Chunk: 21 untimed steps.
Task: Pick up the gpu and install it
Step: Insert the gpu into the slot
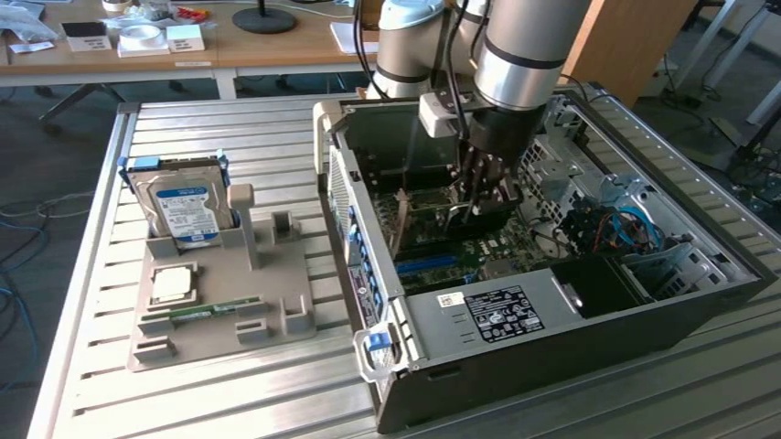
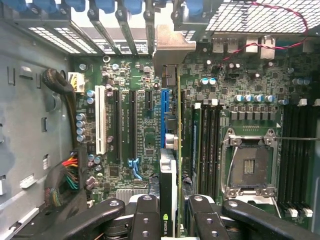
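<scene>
The gpu (image 2: 178,150) stands on edge inside the open computer case (image 1: 720,274), seen along its thin green top edge. Its silver end bracket (image 2: 172,47) faces the case's rear slot openings. The card runs right alongside the blue slot (image 2: 165,112) on the motherboard (image 2: 140,135); I cannot tell whether it is seated. My gripper (image 2: 172,212) is shut on the card's near end, one black finger (image 2: 145,217) on each side. In the exterior view the gripper (image 1: 482,197) reaches straight down into the case over the motherboard.
A grey holder (image 1: 287,315) lies on the slatted table on the exterior view's left, carrying a hard drive (image 1: 183,206), a CPU (image 1: 171,283) and a RAM stick (image 1: 218,309). Inside the case, a cable bundle (image 2: 62,97), the CPU socket (image 2: 248,167) and RAM slots (image 2: 295,150) flank the card.
</scene>
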{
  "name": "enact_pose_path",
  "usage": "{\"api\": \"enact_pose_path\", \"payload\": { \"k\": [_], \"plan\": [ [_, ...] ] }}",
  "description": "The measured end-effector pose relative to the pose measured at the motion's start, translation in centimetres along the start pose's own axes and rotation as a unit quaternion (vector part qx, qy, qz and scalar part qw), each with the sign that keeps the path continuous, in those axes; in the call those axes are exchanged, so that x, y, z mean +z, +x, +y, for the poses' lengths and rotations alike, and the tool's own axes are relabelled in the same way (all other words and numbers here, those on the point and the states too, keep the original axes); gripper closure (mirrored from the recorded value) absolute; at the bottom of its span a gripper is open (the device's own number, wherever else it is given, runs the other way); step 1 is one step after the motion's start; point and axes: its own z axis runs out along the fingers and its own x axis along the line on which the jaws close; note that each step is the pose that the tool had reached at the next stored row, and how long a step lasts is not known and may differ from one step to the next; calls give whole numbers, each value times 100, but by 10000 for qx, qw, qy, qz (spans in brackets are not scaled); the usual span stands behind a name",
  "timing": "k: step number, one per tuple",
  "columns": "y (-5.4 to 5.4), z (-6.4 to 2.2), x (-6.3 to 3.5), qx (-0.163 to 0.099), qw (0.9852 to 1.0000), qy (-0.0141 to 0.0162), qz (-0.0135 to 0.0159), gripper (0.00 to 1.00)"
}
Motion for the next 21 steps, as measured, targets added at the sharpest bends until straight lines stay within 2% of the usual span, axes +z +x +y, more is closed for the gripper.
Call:
{"api": "enact_pose_path", "payload": {
  "k": [12,21],
  "plan": [
    [2,1,34,-1,10000,0,1,73],
    [3,37,48,-1,10000,1,0,73]
  ]
}}
